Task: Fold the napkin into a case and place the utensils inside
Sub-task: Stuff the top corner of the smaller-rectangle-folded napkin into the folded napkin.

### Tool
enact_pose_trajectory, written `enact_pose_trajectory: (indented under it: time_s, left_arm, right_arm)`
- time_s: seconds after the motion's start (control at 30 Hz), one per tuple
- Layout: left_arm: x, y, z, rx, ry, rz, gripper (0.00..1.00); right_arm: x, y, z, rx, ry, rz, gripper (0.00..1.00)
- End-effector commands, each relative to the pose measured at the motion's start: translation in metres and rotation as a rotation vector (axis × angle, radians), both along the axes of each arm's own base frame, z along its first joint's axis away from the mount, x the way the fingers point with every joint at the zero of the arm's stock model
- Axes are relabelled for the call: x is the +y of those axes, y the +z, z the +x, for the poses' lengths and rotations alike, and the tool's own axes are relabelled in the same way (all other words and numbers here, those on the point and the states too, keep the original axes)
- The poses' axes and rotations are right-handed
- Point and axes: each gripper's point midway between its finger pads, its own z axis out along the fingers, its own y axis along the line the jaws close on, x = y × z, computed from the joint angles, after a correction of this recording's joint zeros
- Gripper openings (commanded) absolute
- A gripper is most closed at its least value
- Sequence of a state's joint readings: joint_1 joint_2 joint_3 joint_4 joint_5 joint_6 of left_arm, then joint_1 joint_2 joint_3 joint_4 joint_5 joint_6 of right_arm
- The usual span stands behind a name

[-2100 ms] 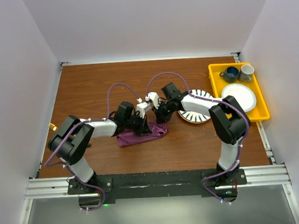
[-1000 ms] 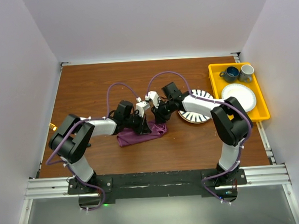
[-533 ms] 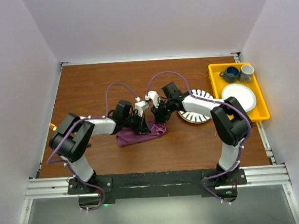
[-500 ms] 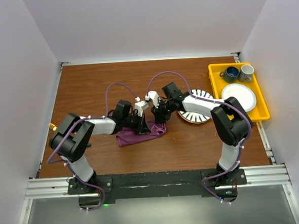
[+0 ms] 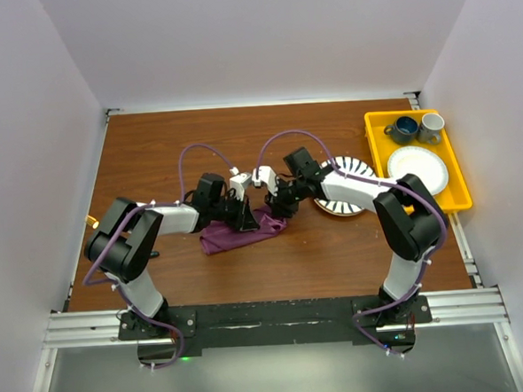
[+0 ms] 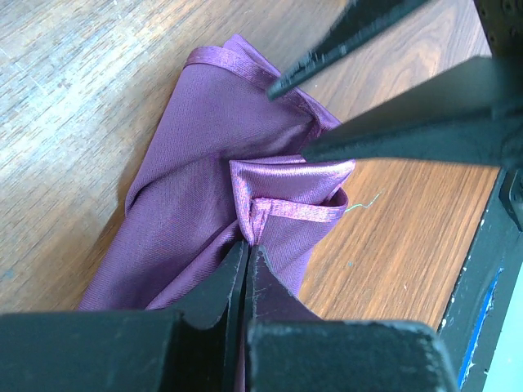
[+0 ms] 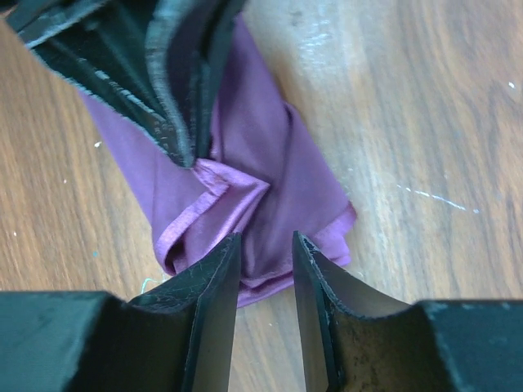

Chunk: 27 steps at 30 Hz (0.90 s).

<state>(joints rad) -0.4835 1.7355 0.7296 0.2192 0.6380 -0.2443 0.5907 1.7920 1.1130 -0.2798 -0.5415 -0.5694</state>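
The plum-purple napkin (image 5: 233, 236) lies on the wooden table as a narrow, loosely folded strip. My left gripper (image 5: 247, 217) is shut on a raised fold near the strip's right end; in the left wrist view (image 6: 248, 243) the jaws pinch the cloth (image 6: 204, 163). My right gripper (image 5: 270, 211) faces it from the right and is open. Its fingertips (image 7: 265, 241) straddle the napkin's end (image 7: 282, 180) without closing on it. No finished case shows. The utensils are not visible.
A striped plate (image 5: 356, 165) sits under my right arm. At the far right, a yellow tray (image 5: 457, 203) holds a white plate (image 5: 420, 170) and two mugs (image 5: 406, 129). A small yellow object (image 5: 92, 221) lies at the table's left edge.
My right gripper has opened wider over the napkin's end. The left gripper and the napkin have shifted slightly left. The left gripper still pinches the fold.
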Motion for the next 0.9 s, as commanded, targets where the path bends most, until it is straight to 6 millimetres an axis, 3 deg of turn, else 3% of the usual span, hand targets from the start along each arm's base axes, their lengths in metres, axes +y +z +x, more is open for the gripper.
enact_pose_trajectory:
  time_s: [0.0, 0.13, 0.3, 0.5, 0.87]
  left_arm:
    - [0.024, -0.034, -0.006, 0.077, 0.064, 0.126, 0.0]
    - [0.024, -0.035, -0.007, 0.082, 0.062, 0.125, 0.0]
    - [0.025, -0.036, -0.007, 0.087, 0.066, 0.127, 0.0]
    - [0.025, -0.035, -0.006, 0.081, 0.074, 0.127, 0.0]
    - [0.027, -0.035, -0.004, 0.088, 0.082, 0.124, 0.0]
  right_arm:
    - [0.012, 0.024, 0.013, -0.138, 0.054, 0.04, 0.34]
    - [0.015, 0.026, 0.021, -0.209, 0.083, 0.025, 0.33]
    - [0.012, 0.022, 0.015, -0.29, 0.187, 0.0, 0.36]
    - [0.012, 0.014, 0.014, -0.335, 0.209, -0.035, 0.48]
    - [0.018, 0.004, 0.019, -0.384, 0.213, -0.097, 0.37]
